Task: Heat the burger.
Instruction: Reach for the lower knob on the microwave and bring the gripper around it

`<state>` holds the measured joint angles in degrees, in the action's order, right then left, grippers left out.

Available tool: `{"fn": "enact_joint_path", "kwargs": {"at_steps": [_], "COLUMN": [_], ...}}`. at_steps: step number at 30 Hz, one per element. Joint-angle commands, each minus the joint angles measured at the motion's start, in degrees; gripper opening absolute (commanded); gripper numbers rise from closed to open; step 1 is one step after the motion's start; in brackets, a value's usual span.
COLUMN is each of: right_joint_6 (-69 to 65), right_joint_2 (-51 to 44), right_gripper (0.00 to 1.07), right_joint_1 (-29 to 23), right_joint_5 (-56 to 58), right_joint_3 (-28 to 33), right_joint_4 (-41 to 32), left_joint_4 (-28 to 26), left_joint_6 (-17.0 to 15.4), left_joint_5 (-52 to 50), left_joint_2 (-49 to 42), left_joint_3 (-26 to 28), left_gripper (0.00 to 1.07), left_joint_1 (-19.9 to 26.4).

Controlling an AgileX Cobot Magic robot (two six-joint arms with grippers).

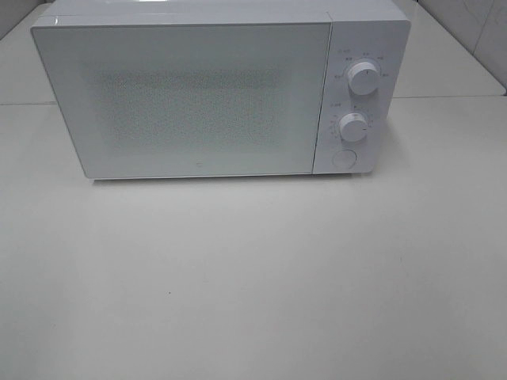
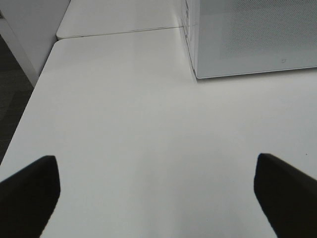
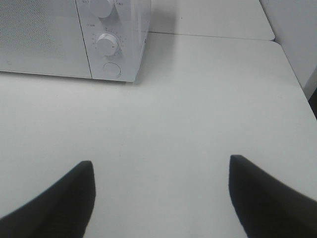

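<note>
A white microwave (image 1: 206,95) stands at the back of the white table with its door shut. It has two round knobs (image 1: 363,77) and a round button (image 1: 343,158) on its right panel. The burger is not in view in any frame; the door's mesh hides the inside. My left gripper (image 2: 156,191) is open and empty over bare table, in front of the microwave's left corner (image 2: 198,74). My right gripper (image 3: 161,191) is open and empty over bare table, in front of the microwave's control panel (image 3: 109,44). Neither arm shows in the exterior high view.
The white table (image 1: 253,277) stretches in front of the microwave. A seam between table sections (image 1: 444,97) runs behind it. The table's left edge (image 2: 29,99) and right edge (image 3: 297,79) show in the wrist views.
</note>
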<state>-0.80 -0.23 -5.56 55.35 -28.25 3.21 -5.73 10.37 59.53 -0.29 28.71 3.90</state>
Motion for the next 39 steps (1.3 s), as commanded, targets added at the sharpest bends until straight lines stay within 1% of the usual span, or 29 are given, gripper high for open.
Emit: {"fn": "enact_joint_path", "kwargs": {"at_steps": [1,13,16,17,18,19,20,21,22,23,24,25,26,27,28,29,30,31,32,33,35,36,37,38,39], "right_joint_6": [0.2,0.2,0.8,1.3,1.3,1.4,1.7,1.7,1.7,1.7,1.7,1.7,1.7,1.7,1.7,1.7,1.7,1.7,1.7,1.7,1.4,1.4,0.8,0.8,0.8], "right_joint_2": [-1.5,-1.5,-0.9,0.6,0.6,1.7,4.4,4.4,6.1,9.6,9.6,11.6,15.3,15.3,16.8,20.7,20.7,22.3,26.5,26.5,32.3,32.3,36.2,38.3,38.3], "right_gripper": [0.75,0.75,0.78,0.79,0.79,0.79,0.78,0.78,0.78,0.78,0.78,0.77,0.77,0.77,0.77,0.76,0.76,0.76,0.76,0.76,0.76,0.76,0.76,0.76,0.76], "right_joint_1": [0.0,0.0,0.0,0.0,0.0,0.0,0.0,0.0,0.0,0.0,0.0,0.0,0.0,0.0,0.0,0.0,0.0,0.0,0.0,0.0,0.0,0.0,0.0,0.0,0.0], "right_joint_5": [-0.2,-0.3,-3.7,-8.5,-8.5,-11.3,-16.6,-16.6,-19.2,-25.2,-25.2,-28.3,-37.6,-37.6,-42.6,-52.1,-52.1,-55.6,-62.4,-62.4,-70.8,-70.8,-75.0,-76.5,-76.5], "right_joint_3": [0.2,0.1,-1.5,-2.3,-2.3,-2.4,-2.3,-2.3,-2.0,-1.0,-1.0,-0.3,1.8,1.8,2.8,5.2,5.2,6.4,8.1,8.1,9.9,9.9,10.5,10.7,10.7], "right_joint_4": [-0.1,0.2,2.1,3.0,3.0,3.2,3.6,3.6,3.6,3.6,3.6,3.6,3.6,3.6,3.6,3.6,3.6,3.6,3.6,3.6,3.5,3.5,2.6,2.2,2.2], "left_joint_4": [-0.3,-0.3,-0.3,-0.3,-0.3,-0.3,-0.3,-0.3,-0.3,-0.3,-0.3,-0.3,-0.3,-0.3,-0.3,-0.3,-0.3,-0.3,-0.3,-0.3,-0.3,-0.3,-0.3,-0.3,-0.3], "left_joint_6": [0.2,0.2,0.2,0.2,0.2,0.2,0.2,0.2,0.2,0.2,0.2,0.2,0.2,0.2,0.2,0.2,0.2,0.2,0.2,0.2,0.2,0.2,0.2,0.2,0.2], "left_joint_5": [-0.2,-0.2,-0.2,-0.2,-0.2,-0.2,-0.2,-0.2,-0.2,-0.2,-0.2,-0.2,-0.2,-0.2,-0.2,-0.2,-0.2,-0.2,-0.2,-0.2,-0.2,-0.2,-0.2,-0.2,-0.2], "left_joint_2": [-1.4,-1.4,-1.4,-1.4,-1.4,-1.4,-1.4,-1.4,-1.4,-1.4,-1.4,-1.4,-1.4,-1.4,-1.4,-1.4,-1.4,-1.4,-1.4,-1.4,-1.4,-1.4,-1.4,-1.4,-1.4], "left_joint_3": [-0.2,-0.2,-0.2,-0.2,-0.2,-0.2,-0.2,-0.2,-0.2,-0.2,-0.2,-0.2,-0.2,-0.2,-0.2,-0.2,-0.2,-0.2,-0.2,-0.2,-0.2,-0.2,-0.2,-0.2,-0.2], "left_gripper": [1.01,1.01,1.01,1.01,1.01,1.01,1.01,1.01,1.01,1.01,1.01,1.01,1.01,1.01,1.01,1.01,1.01,1.01,1.01,1.01,1.01,1.01,1.01,1.01,1.01], "left_joint_1": [0.0,0.0,0.0,0.0,0.0,0.0,0.0,0.0,0.0,0.0,0.0,0.0,0.0,0.0,0.0,0.0,0.0,0.0,0.0,0.0,0.0,0.0,0.0,0.0,0.0]}}
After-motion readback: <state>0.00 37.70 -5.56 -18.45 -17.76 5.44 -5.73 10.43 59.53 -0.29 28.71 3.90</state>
